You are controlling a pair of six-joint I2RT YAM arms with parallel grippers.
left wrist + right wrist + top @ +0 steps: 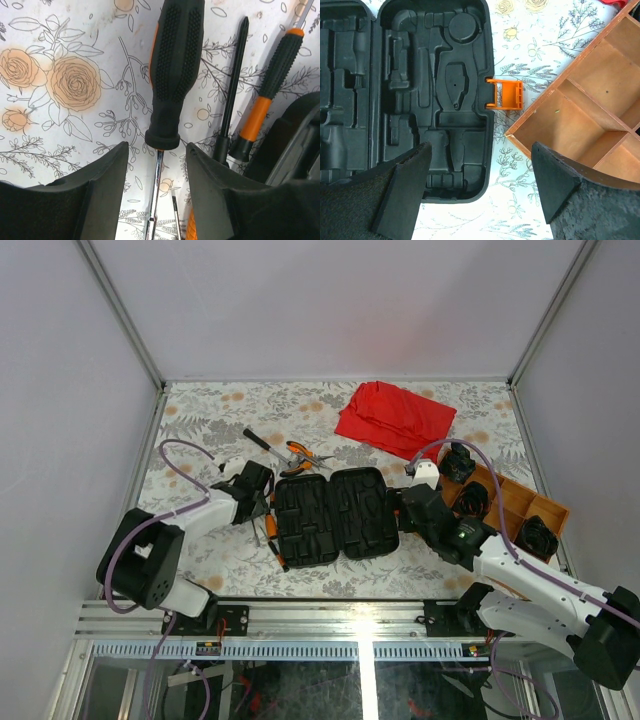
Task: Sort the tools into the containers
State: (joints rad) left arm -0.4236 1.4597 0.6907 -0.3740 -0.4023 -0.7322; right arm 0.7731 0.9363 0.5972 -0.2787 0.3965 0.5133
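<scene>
Floral-printed cloth (200, 410) is covering the bench. Toward its left edge we are seeing the left gripper (157, 148) hanging released. Its black fingers (100, 195) are standing apart on either side of the chrome shaft of a thick black-and-orange rubber-handled screwdriver (175, 65), with a gap on each side. Just right of that, a slim black-and-orange screwdriver (267, 90) is lying beside the case wall. Behind the case, toward the middle of the bench, orange-handled pliers (300, 455) and a longer black-handled driver (258, 440) are lying together. The black plastic tool case (330, 515) is lying open flat by the near edge, its moulded slots facing up. The right gripper (482, 147) is hovering released over the case's right rim, near the small orange latch (506, 94). A compartmented wooden tray (580, 100) is sitting along the right edge, and a crumpled red cloth (395, 415) is lying toward the far edge.
</scene>
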